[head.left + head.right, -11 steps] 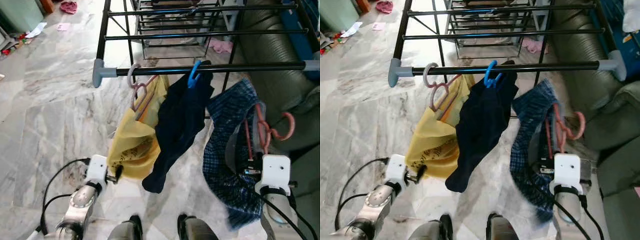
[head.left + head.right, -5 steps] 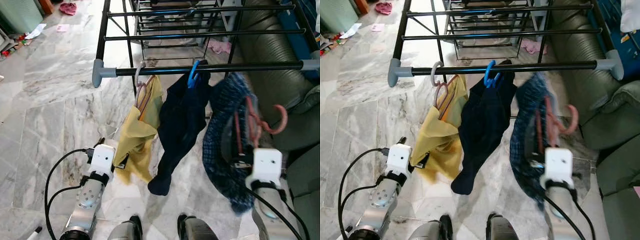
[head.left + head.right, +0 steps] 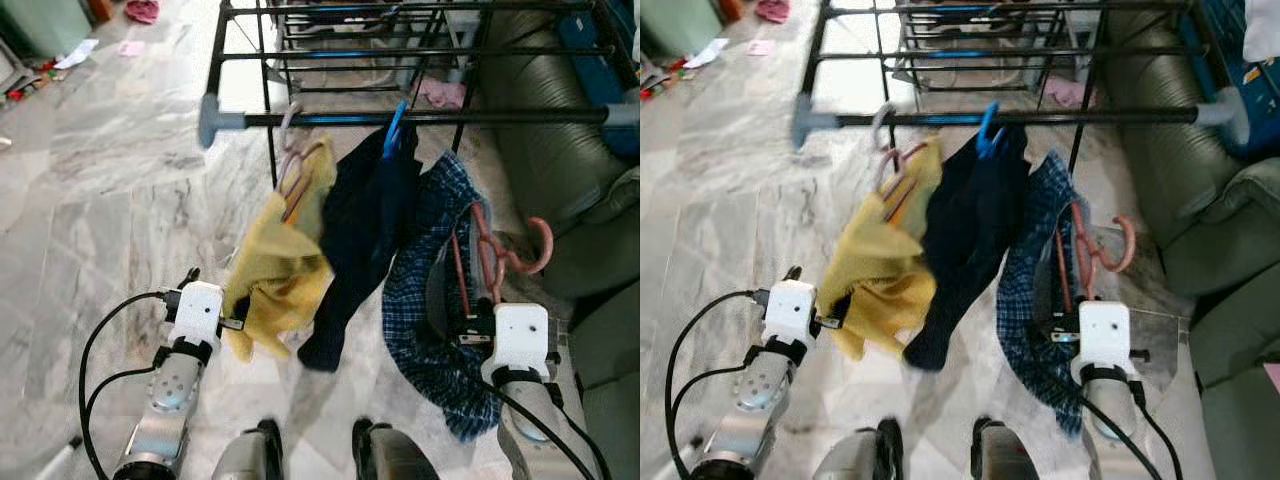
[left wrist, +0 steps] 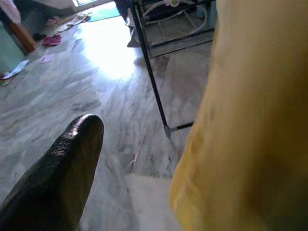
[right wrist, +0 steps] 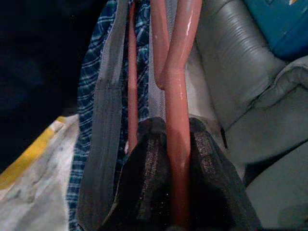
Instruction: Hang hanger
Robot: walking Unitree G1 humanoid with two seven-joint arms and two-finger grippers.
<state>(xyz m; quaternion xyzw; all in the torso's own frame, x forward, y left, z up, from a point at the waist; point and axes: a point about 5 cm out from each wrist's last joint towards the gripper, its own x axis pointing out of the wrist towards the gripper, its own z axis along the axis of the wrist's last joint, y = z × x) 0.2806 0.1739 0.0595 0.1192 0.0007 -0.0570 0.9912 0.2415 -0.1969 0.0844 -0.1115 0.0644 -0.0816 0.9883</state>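
A salmon-red hanger (image 3: 508, 256) carrying a blue plaid garment (image 3: 428, 300) is held below the black rail (image 3: 500, 116). Its hook is free of the rail. My right gripper (image 5: 175, 192) is shut on the hanger's stem, and the white wrist block (image 3: 521, 341) marks where it is, low on the right. A pink hanger (image 3: 291, 165) with a yellow garment (image 3: 275, 280) and a blue hanger (image 3: 396, 124) with a dark navy garment (image 3: 365, 225) hang on the rail. My left gripper (image 3: 236, 324) is at the yellow garment's bunched hem. One black finger (image 4: 62, 178) stands apart from the cloth, which covers the other.
A grey-green sofa (image 3: 565, 160) stands close on the right, beside the rail's end. More black rack rails (image 3: 400, 52) lie behind, with a pink cloth (image 3: 440, 92) on the floor under them. Marble floor (image 3: 100, 200) opens to the left. My feet (image 3: 262, 456) are below.
The whole view has shifted. The yellow garment's hem has risen and bunched at my left gripper. My right gripper moved the red hanger a little leftward, still under the rail.
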